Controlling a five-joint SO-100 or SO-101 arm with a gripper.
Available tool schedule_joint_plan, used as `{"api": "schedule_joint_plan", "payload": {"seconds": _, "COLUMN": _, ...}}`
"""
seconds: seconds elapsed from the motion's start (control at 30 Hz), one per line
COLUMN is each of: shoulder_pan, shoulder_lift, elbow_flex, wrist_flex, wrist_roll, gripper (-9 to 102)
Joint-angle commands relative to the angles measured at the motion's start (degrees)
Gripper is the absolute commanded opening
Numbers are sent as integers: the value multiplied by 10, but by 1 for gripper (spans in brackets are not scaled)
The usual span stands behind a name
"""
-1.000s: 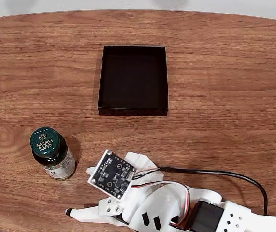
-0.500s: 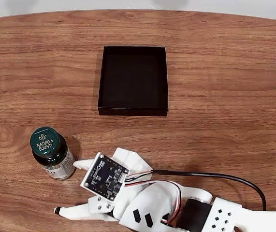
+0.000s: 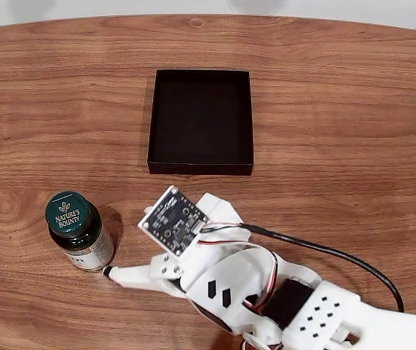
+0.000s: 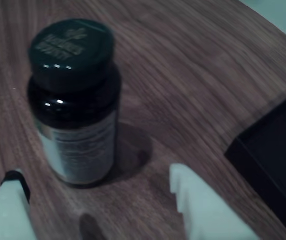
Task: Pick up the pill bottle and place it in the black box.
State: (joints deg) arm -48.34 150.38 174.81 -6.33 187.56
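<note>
The pill bottle (image 3: 79, 230) is seen standing upright on the tabletop (image 3: 339, 131), toward the lower left of the fixed view, with its dark green cap printed in white and a pale label wrapped round its dark body. In the wrist view the pill bottle (image 4: 75, 102) is shown close up, its cap (image 4: 71, 44) uppermost and its shadow cast on the wood to the right of it.

The pincer (image 3: 131, 259) is held wide open just beside the bottle, on its right in the fixed view, and nothing is gripped in it. One white finger with a dark tip (image 3: 108, 272) is brought very near the bottle's base; whether it touches cannot be told. In the wrist view the pincer (image 4: 95, 195) is seen with one finger (image 4: 12, 205) at lower left and the other (image 4: 198, 200) at lower right, the bottle just ahead of the gap between them.

The black box (image 3: 201, 121) is set well apart from the bottle, farther up the tabletop near the middle of the fixed view, and its dark corner (image 4: 273, 155) is caught at the right edge of the wrist view. A small circuit board (image 3: 173, 220) is carried on the white arm, and a black cable (image 3: 339, 257) is trailed from it to the right.
</note>
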Motion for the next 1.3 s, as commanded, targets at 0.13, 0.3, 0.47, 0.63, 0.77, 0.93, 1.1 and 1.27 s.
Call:
{"api": "schedule_joint_plan", "payload": {"seconds": 0.13, "shoulder_pan": -6, "shoulder_lift": -54, "elbow_flex": -25, "wrist_flex": -69, "wrist_roll": -15, "gripper": 32}}
{"api": "schedule_joint_plan", "payload": {"seconds": 0.3, "shoulder_pan": -20, "shoulder_lift": -94, "elbow_flex": -22, "wrist_flex": -112, "wrist_roll": -20, "gripper": 32}}
{"api": "schedule_joint_plan", "payload": {"seconds": 0.47, "shoulder_pan": -45, "shoulder_lift": -119, "elbow_flex": -41, "wrist_flex": -134, "wrist_roll": -34, "gripper": 32}}
{"api": "schedule_joint_plan", "payload": {"seconds": 0.63, "shoulder_pan": -60, "shoulder_lift": -147, "elbow_flex": -62, "wrist_flex": -157, "wrist_roll": -35, "gripper": 32}}
{"api": "schedule_joint_plan", "payload": {"seconds": 0.77, "shoulder_pan": -67, "shoulder_lift": -193, "elbow_flex": -89, "wrist_flex": -195, "wrist_roll": -39, "gripper": 32}}
{"api": "schedule_joint_plan", "payload": {"seconds": 0.93, "shoulder_pan": -63, "shoulder_lift": -236, "elbow_flex": -120, "wrist_flex": -217, "wrist_roll": -40, "gripper": 32}}
{"api": "schedule_joint_plan", "payload": {"seconds": 1.1, "shoulder_pan": -48, "shoulder_lift": -293, "elbow_flex": -159, "wrist_flex": -243, "wrist_roll": -39, "gripper": 31}}
{"api": "schedule_joint_plan", "payload": {"seconds": 1.27, "shoulder_pan": -36, "shoulder_lift": -361, "elbow_flex": -206, "wrist_flex": -267, "wrist_roll": -40, "gripper": 31}}
